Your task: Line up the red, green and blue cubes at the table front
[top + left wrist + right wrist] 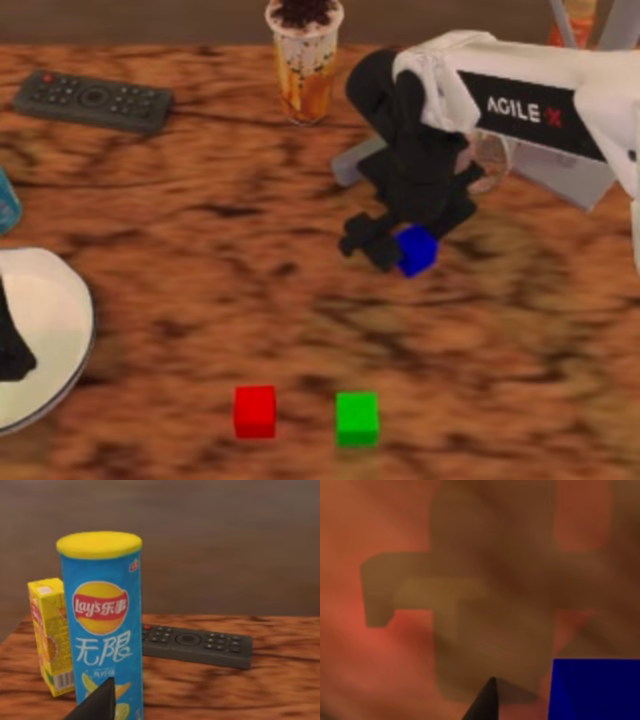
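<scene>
Mottled wooden table (200, 250). Your right gripper (395, 250) is at the blue cube (417, 251), not yet clamped on it: light, rigid, glossy; pinch flat opposite faces. Left gripper unseen.

chip can (102, 625) before juice box (49, 635), remote (196, 645).

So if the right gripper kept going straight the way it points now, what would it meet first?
Probably bare table. The right gripper, beside the blue cube, points down at wood carrying its shadow; height above it is unclear.
</scene>
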Controlling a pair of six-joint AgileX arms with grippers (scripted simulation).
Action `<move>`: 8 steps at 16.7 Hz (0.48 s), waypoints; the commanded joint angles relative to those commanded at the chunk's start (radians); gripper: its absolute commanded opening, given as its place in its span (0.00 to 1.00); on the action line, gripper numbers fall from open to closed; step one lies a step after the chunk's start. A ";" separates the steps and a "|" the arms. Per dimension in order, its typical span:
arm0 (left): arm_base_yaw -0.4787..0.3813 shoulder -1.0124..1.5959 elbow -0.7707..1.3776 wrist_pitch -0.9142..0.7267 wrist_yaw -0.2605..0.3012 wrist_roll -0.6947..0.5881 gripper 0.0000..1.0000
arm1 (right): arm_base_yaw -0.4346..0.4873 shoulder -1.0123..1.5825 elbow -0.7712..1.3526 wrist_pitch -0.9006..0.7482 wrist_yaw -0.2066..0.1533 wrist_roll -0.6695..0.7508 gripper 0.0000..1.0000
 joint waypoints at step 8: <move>0.000 0.000 0.000 0.000 0.000 0.000 1.00 | 0.000 0.000 0.000 0.000 0.000 0.000 0.00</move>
